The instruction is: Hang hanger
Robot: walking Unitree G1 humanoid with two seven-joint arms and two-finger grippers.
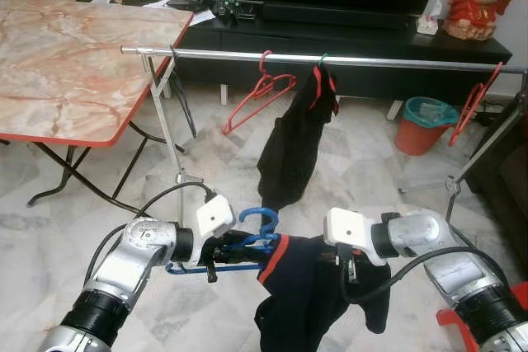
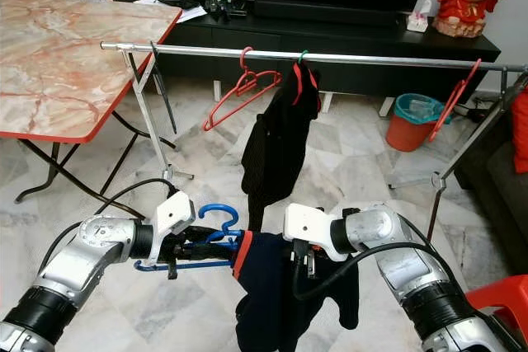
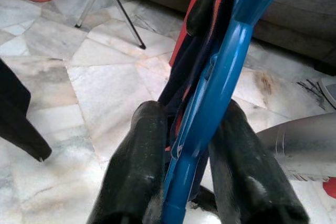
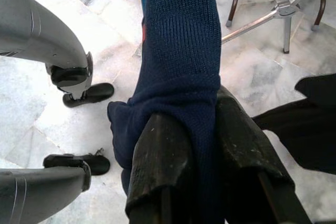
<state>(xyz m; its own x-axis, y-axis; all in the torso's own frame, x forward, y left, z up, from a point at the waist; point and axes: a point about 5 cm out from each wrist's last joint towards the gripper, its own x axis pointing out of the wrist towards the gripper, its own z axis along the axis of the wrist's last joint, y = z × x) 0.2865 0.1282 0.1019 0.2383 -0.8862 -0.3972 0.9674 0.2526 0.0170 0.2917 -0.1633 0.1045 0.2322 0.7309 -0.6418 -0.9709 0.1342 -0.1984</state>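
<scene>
Blue hanger, only partly inside a navy garment, sits low and in front of the clothes rail, well short of it. The left gripper is clamped on the hanger's bar, both fingers pressed to the blue plastic, while the right gripper pinches a fold of the navy knit on the far shoulder. So the load is carried between both arms, hook pointing up towards the rail.

On the rail, an empty red hanger hangs just beside a black garment, and another red hanger sits at the rail's far right end.

This looks like the garment-fitting stage, hanging not yet begun. Next comes working the rest of the hanger into the garment, then a lift: raise the hook above the rail, aim for the open stretch right of the black garment, then lower it on.
</scene>
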